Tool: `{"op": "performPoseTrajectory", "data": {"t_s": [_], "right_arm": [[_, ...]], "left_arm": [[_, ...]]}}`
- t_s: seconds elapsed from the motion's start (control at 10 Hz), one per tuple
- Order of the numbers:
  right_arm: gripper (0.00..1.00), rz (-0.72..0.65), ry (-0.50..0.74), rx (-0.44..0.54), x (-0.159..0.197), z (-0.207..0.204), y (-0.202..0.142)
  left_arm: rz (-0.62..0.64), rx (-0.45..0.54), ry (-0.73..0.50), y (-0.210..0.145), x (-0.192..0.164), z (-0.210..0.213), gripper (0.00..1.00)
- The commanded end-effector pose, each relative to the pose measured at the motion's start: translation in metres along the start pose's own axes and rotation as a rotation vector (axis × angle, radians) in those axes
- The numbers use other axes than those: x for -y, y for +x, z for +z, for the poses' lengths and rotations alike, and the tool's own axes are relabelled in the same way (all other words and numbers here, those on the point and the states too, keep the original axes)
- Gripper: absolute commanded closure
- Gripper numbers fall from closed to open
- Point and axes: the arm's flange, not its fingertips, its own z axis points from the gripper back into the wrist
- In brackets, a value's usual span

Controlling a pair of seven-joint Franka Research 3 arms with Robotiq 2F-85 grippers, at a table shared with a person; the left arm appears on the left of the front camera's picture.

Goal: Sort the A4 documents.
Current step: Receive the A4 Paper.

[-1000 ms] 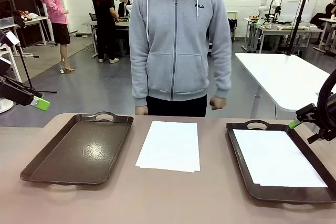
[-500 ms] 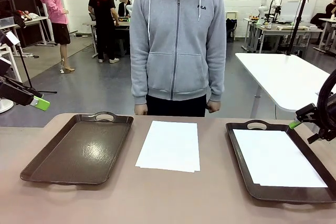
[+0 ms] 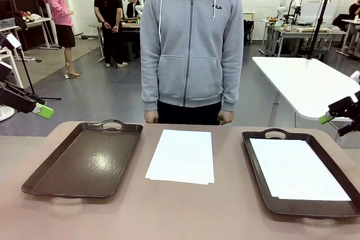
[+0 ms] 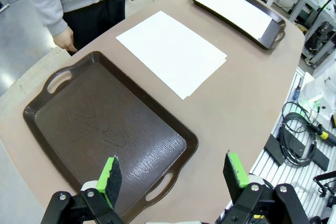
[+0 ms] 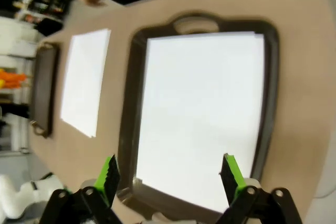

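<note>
left pincer (image 4: 172, 171) is wide, nothing between the green pads (image 4: 109, 176); it hangs above the near end of the left tray (image 4: 105, 129), and in the front view sits off the bench's (image 3: 169, 212) left edge. right pincer (image 5: 168, 173) is wide too and empty, up over the right tray (image 5: 128, 129) looking down into it; that wrist view is blurred. left tray is dark brown with handles and bare inside. right tray holds A4 sheets (image 5: 202, 114) lying flat and covering most of its floor; a slight offset at one corner suggests more than one, count unclear. the other A4 documents (image 3: 181, 155) lie in a flat pile on the bench between the two trays, touching neither, edges slightly fanned at the near right corner. person in a grey hoodie (image 3: 188, 43) stands at the far side, hands (image 3: 151, 117) down by the bench edge, touching nothing.
</note>
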Motion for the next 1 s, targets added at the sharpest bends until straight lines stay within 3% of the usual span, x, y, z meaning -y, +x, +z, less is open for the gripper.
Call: {"op": "performPoseTrajectory", "data": {"t_s": [0.0,0.4,0.5,0.9], "right_arm": [[0.0,0.209,0.061,0.101,-0.034,0.012,-0.022],[0.0,0.732,0.268,0.125,-0.094,0.05,-0.042],[0.0,0.812,0.287,0.136,-0.106,0.056,-0.042],[0.0,0.907,0.336,0.121,-0.131,0.051,-0.033]], "left_arm": [[-0.019,0.015,-0.016,-0.001,-0.002,-0.001,0.0],[-0.019,0.015,-0.016,-0.001,-0.002,-0.001,0.0],[-0.019,0.015,-0.016,-0.001,-0.002,-0.001,0.0],[-0.019,0.015,-0.016,-0.001,-0.002,-0.001,0.0]]}}
